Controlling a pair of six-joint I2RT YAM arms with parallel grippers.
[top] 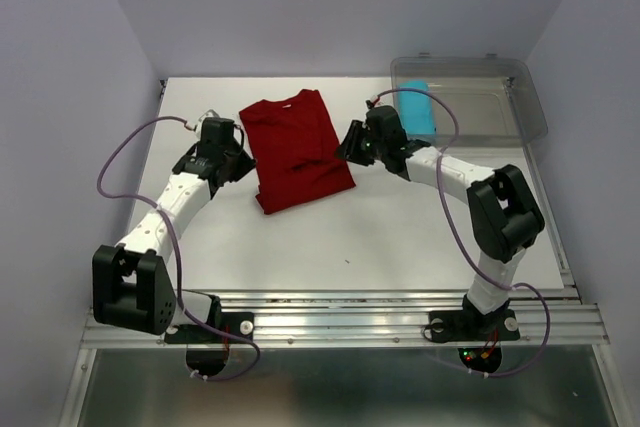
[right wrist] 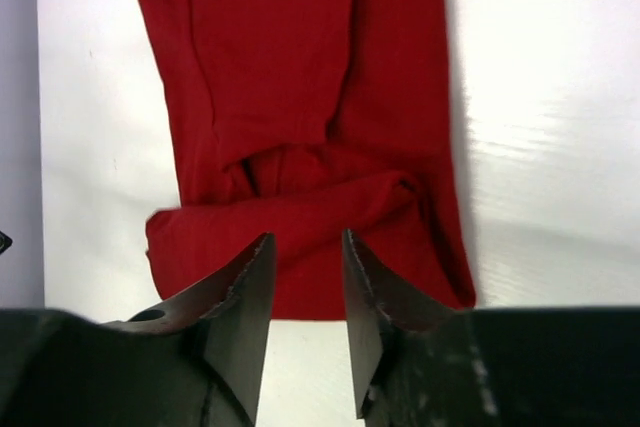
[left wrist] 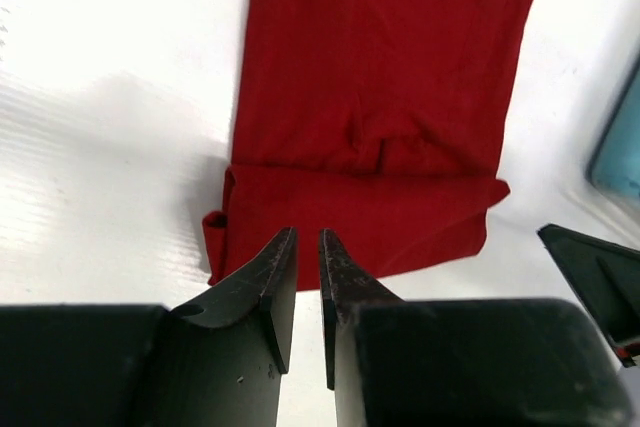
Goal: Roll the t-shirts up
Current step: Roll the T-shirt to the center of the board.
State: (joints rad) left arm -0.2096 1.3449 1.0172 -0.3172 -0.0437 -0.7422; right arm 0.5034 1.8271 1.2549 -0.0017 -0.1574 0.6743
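Note:
The dark red t-shirt (top: 297, 152) lies flat on the white table, folded into a broad rectangle with its collar at the far end. It shows in the left wrist view (left wrist: 380, 77) and the right wrist view (right wrist: 300, 97), each with the hem folded up along the near edge. My left gripper (top: 243, 160) (left wrist: 308, 237) hovers at the shirt's left edge, empty, its jaws closed to a thin slit. My right gripper (top: 347, 142) (right wrist: 308, 239) hovers at the shirt's right edge, slightly open and empty. The light cyan-blue t-shirt (top: 417, 107) lies rolled in the bin.
A clear plastic bin (top: 500, 97) stands at the table's back right, close behind my right arm. Grey walls close in the table at the back and sides. A metal rail (top: 340, 322) runs along the near edge.

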